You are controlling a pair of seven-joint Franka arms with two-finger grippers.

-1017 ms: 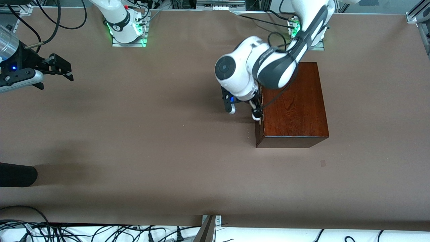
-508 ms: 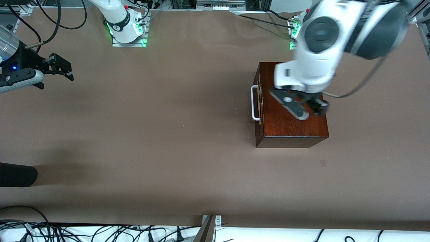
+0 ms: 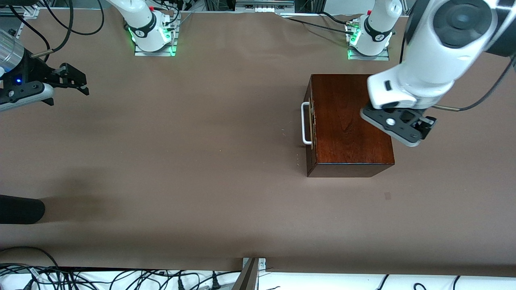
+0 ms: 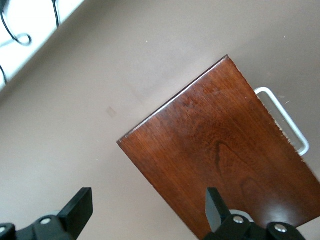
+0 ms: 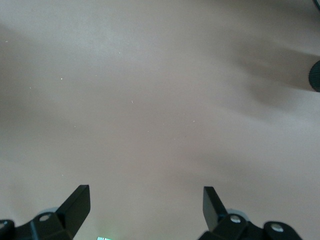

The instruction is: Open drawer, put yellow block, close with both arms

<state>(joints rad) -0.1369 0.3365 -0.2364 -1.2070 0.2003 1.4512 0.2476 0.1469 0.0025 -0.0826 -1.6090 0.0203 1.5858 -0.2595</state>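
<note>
The drawer (image 3: 311,123) sits closed in its glossy mahogany box (image 3: 350,121), its white bar handle (image 3: 305,123) standing clear. The left gripper (image 4: 147,212), fingers apart and empty, has swung off the handle to hang over the box's edge. The right gripper (image 5: 145,207) waits, fingers spread, above bare tabletop (image 3: 181,141).

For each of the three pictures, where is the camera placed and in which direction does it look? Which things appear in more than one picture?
Front view: high across the table, facing the arm bases; shows the wooden box, the left gripper over the box's edge, and the right gripper over bare table at the right arm's end.
Left wrist view: on the left wrist, looking down at the box; open left gripper shows.
Right wrist view: on the right wrist, looking down at bare table; open right gripper shows.
Shared: the box and its white handle, in the front and left wrist views.
</note>
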